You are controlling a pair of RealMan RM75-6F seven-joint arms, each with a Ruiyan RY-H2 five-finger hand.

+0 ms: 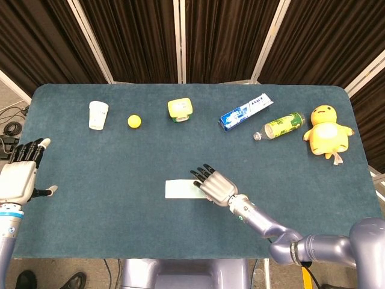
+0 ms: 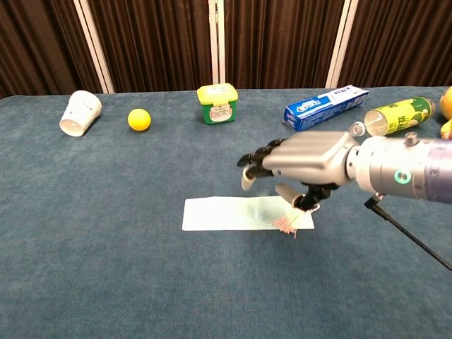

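Right hand [image 2: 300, 164] raised clear of the table, palm down, fingers [image 2: 253, 159] spread and lightly curled, nothing held. Pale green card [image 2: 226, 213] flat on the blue cloth just below and beyond those fingertips, its right end with the pink fringe under the thumb; no contact seen in the chest view. Left hand [image 1: 18, 174] open at the table's near-left edge, fingers apart, empty, well apart from the card. Far beyond the right fingers: yellow ball [image 2: 139, 119], white cup [image 2: 80, 112], green tub [image 2: 217, 103], toothpaste box [image 2: 326, 108].
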